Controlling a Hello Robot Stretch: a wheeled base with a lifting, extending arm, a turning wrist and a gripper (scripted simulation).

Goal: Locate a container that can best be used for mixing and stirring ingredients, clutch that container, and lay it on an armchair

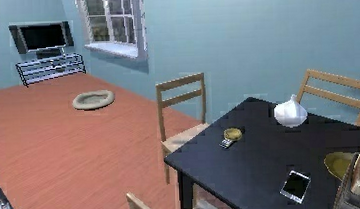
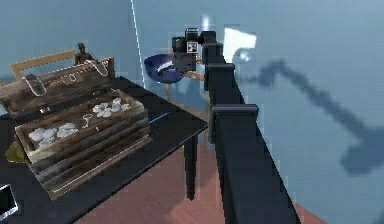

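A dark blue bowl (image 2: 160, 68) hangs at the far end of my gripper (image 2: 181, 52), seen against the blue wall just past the black table's far corner. The gripper holds this bowl clear of the tabletop. My arm (image 2: 235, 130) rises from the arm side view's bottom edge as a dark bar, with white marker squares (image 2: 238, 44) at its end.
The black table (image 1: 250, 160) carries a white vase (image 1: 290, 112), a small round dish (image 1: 231, 136), a phone (image 1: 295, 186) and a wooden crate (image 2: 75, 120) of small items. Wooden chairs (image 1: 181, 102) stand around it. A round pet bed (image 1: 93, 99) lies on open red floor; a TV (image 1: 43, 37) stands far left.
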